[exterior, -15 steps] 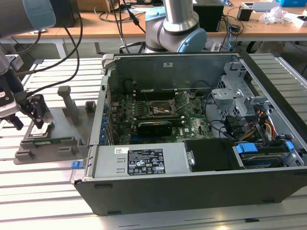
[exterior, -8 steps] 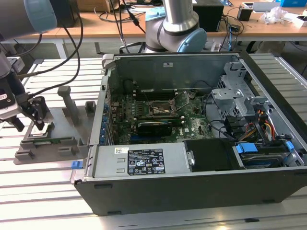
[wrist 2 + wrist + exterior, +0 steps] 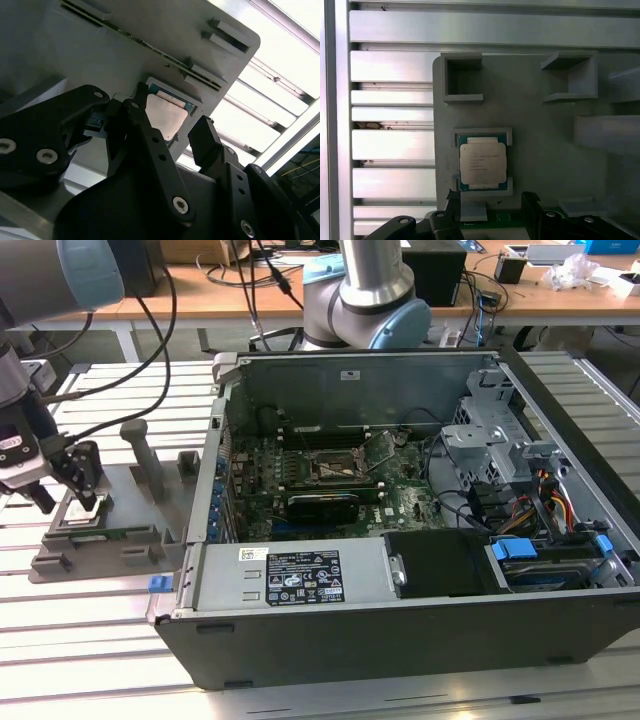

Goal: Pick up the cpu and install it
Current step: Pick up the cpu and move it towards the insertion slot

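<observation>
Where the slatted table [image 3: 100, 640] carries an open computer case [image 3: 400, 650] and a grey fixture plate [image 3: 130, 540], my pincer [image 3: 64, 502] hangs released over the cpu [image 3: 483, 163].

The case fills the middle and the exterior view's right of the table, its motherboard [image 3: 300, 475] and square socket frame [image 3: 335, 468] bare inside. The plate, with upright posts, lies just beside the case on the exterior view's left. My two black fingers [image 3: 150, 145] stand spread, grasping nothing. Between them, in both wrist views, the cpu sits flat in a shallow square pocket of the plate, silver top up, green rim showing. Whether a fingertip touches its edge I cannot tell.
</observation>
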